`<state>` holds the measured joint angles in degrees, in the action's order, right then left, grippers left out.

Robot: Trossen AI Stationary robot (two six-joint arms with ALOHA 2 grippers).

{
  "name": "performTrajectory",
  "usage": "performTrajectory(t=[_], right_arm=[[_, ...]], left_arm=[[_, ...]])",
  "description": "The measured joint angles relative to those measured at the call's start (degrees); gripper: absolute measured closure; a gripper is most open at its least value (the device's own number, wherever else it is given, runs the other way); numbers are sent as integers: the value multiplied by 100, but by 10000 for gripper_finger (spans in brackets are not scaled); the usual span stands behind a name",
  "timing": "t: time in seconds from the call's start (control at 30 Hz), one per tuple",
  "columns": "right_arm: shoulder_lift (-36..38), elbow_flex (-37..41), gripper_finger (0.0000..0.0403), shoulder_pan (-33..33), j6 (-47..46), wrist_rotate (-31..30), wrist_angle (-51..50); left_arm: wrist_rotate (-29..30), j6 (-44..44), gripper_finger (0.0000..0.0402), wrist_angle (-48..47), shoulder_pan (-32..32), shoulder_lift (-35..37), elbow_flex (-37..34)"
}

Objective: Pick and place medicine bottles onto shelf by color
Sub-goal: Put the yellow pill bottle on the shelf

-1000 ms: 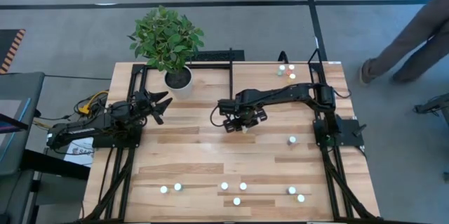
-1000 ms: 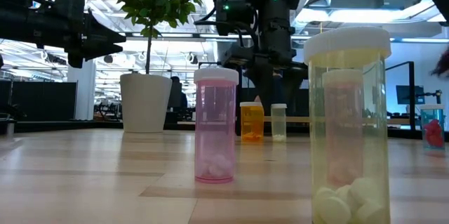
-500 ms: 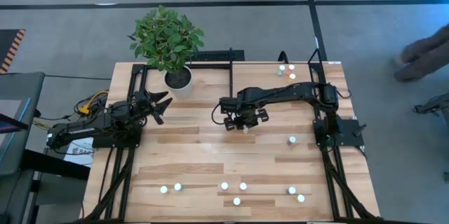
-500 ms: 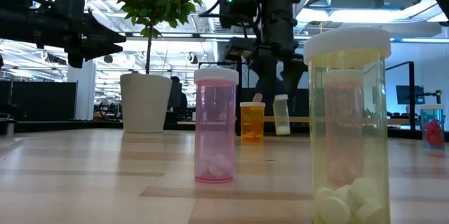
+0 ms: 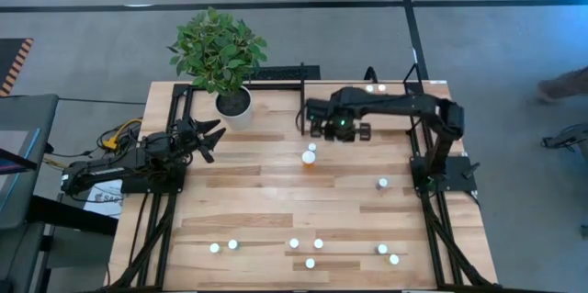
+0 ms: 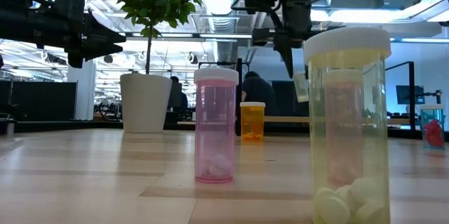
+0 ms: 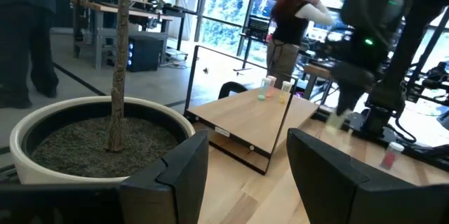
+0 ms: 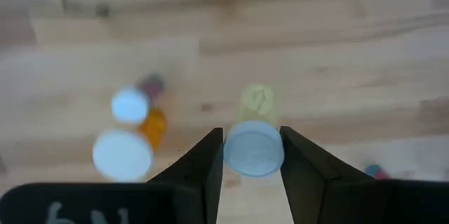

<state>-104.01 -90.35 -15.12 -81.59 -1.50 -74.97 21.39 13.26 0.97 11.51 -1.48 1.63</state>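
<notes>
Wooden surface (image 5: 276, 206) from above: my right end effector (image 5: 340, 130) hovers near the shelf (image 5: 354, 100), my left end effector (image 5: 207, 137) idling partly open; level, it carries a greenish bottle (image 6: 301, 87) upright; my right wrist shows fingers (image 8: 207, 164) clamping its cap.

High cam is hung straight above, whole bench (image 5: 276, 201) seen w/ both arms. Low cam is set at bench level, looking across into the room; a yellowish bottle (image 6: 349, 126) is seen v. close up. Left wrist cam is aimed past the plant pot (image 7: 77, 136) twd the shelf (image 7: 245, 115). Right wrist cam is pointed down at the boards. The pot is shared by high, low & left wrist views.
</notes>
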Motion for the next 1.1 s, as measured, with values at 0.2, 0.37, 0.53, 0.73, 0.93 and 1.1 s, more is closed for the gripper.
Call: performTrajectory(t=[0.2,0.37,0.53,0.73,0.93,1.1], right_arm=[[4,0,265,-879,-5,-43,148],[0,0,264,-1561,424,-172,425],[0,0,263,-2088,989,-142,879],[0,0,263,-2329,813,-127,1390],[-169,2,263,-2340,-211,-129,1885],[-404,0,253,-2329,-428,-125,2433]], left_arm=[[0,0,220,0,0,0,0],[0,0,220,0,0,0,0],[0,0,220,2,0,0,0],[0,0,220,0,0,1,0],[0,0,220,0,0,0,0],[0,0,220,1,0,1,0]])
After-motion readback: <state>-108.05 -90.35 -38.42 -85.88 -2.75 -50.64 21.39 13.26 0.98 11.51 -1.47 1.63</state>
